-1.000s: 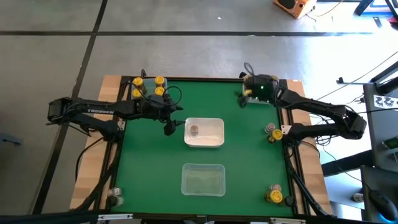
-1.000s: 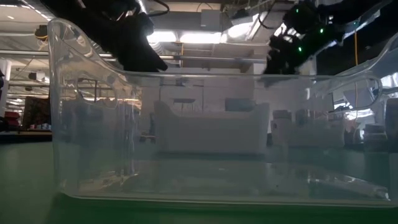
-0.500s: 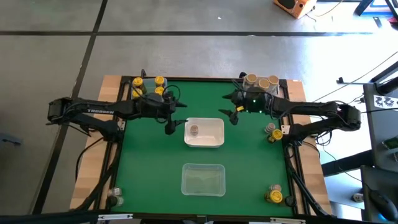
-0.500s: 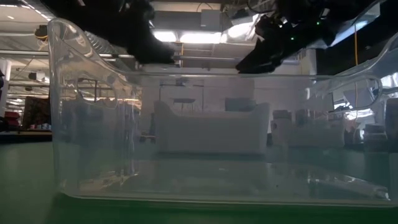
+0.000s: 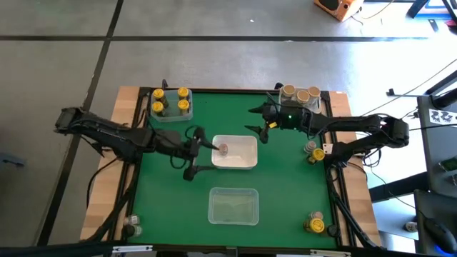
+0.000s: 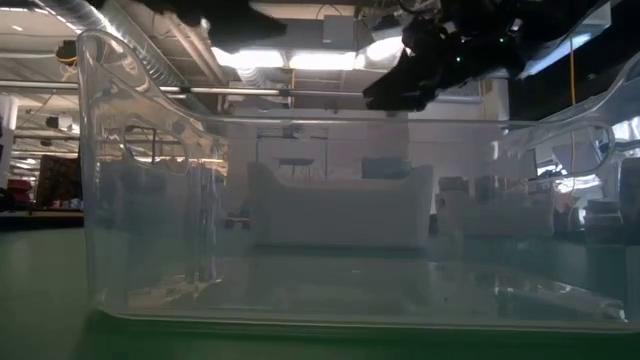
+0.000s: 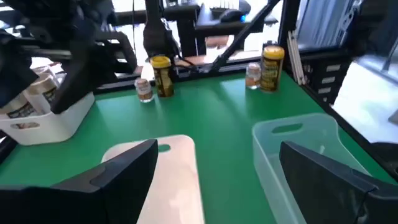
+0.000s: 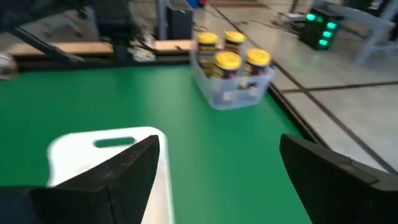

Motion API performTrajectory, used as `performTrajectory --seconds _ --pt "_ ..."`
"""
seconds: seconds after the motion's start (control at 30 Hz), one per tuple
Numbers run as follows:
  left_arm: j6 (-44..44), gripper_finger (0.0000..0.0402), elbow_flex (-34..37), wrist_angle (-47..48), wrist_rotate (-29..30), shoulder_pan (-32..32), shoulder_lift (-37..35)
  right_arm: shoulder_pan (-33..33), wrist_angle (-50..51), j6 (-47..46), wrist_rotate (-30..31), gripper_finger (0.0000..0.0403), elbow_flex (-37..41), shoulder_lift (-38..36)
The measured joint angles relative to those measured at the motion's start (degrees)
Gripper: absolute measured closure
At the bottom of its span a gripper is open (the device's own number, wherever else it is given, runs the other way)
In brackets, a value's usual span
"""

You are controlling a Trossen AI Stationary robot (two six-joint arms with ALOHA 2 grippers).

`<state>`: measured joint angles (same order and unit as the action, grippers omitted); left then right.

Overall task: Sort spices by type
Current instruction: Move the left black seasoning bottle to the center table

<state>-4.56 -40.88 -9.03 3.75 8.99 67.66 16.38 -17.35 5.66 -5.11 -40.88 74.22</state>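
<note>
Now one spice jar (image 5: pixel 223 149) is lying inside the white bin (image 5: pixel 246 161) mid-bench, just beside the left gripper (image 5: pixel 196 152), whose fingers are spread open and holding nothing, arm reaching in high from the left. Right gripper (image 5: pixel 258 121) is hovering past the bin's far right corner, fingers open, empty, arm stretched across. Yellow-lidded jars (image 5: pixel 169 101) are standing in a clear bin at the far left.
</note>
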Motion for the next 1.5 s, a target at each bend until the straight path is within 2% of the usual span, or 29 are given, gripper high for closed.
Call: performTrajectory --seconds 0.13,0.33,0.47,0.6,0.73,0.87,1.0,1.07,1.23,1.4,1.5 --pt "3.9 0.0066 -4.8 9.8 8.4 6.6 0.9 -0.4 -2.7 -3.9 -4.7 0.0070 0.0 0.0" --pt "15.2 0.0066 -12.0 26.5 14.4 14.7 3.0 -5.1 -5.7 -5.3 -6.1 0.0070 -2.6 0.0" --pt "28.3 0.0066 -14.8 36.7 14.6 19.8 3.4 -9.5 -5.8 -5.2 -5.8 0.0070 -5.2 0.0" --pt "45.2 0.0066 -16.1 47.1 13.9 24.8 3.4 -12.7 -8.1 -5.0 -2.6 0.0070 -6.9 0.0" --pt "60.1 0.0066 -16.1 54.4 8.9 29.7 3.4 -13.6 -13.2 -5.3 0.7 0.0070 -7.0 0.0" --pt "68.8 0.0071 -16.1 58.1 5.3 34.3 3.4 -13.9 -21.4 -7.8 0.0 0.0070 -7.1 2.2" --pt "73.1 0.0085 -16.1 57.6 4.7 36.4 4.0 -14.2 -29.6 -9.8 -1.2 0.0070 -7.2 5.1" --pt "73.0 0.0093 -16.4 55.6 3.9 36.7 5.2 -14.2 -30.5 -9.8 -1.4 0.0070 -8.0 6.4" --pt "67.7 0.0105 -21.5 53.0 1.6 36.7 11.3 -14.2 -30.6 -10.3 -1.7 0.0070 -11.0 9.4" --pt "65.5 0.0106 -30.4 62.5 -2.7 37.3 19.0 -14.2 -30.2 -11.4 -2.8 0.0070 -11.9 12.0" --pt "68.2 0.0106 -34.7 70.9 -5.4 39.2 22.6 -14.2 -30.3 -11.4 -2.9 0.0070 -12.2 12.3"
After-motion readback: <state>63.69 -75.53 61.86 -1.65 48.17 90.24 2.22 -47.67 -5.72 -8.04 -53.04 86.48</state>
